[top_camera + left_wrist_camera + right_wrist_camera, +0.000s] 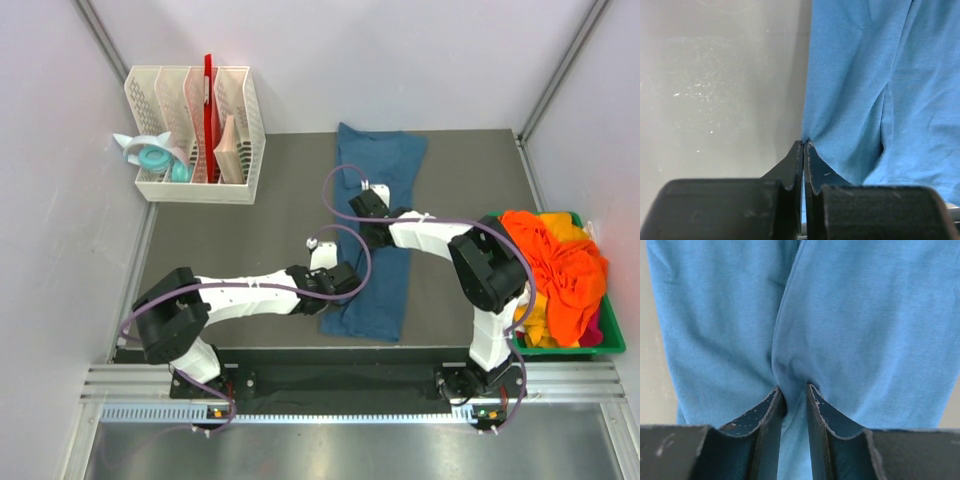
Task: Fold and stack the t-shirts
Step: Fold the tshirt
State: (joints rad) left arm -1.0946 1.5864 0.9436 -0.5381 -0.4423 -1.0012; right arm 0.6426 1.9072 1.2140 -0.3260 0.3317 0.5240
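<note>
**One tee half folded, the heap waiting**

The left tool (803, 144) is reaching in from the left side of the dark desk (240, 240). Its jaws are pressing together right at the left border of the teal-blue t-shirt (385, 160), near the near end. It seems to be nipping that border, though the wrist view is too tight to be sure.

The shirt is lying flat at mid-desk as a long narrow strip. Its long axis is running from the far edge toward the arms, with the far end leaning slightly right. Which end is carrying the collar I cannot tell.

The right tool (792, 390) is sitting on the strip's middle. Its jaws are standing a little apart and are opening around a raised ridge of the blue cloth.

At the far right, the orange tees (555, 270) are bunching up with yellow and magenta cloth in the green bin (618, 335).

By my reading, the lengthwise folds are looking done. The crosswise folds are remaining, no stack is showing, and the binned shirts are all waiting.
</note>
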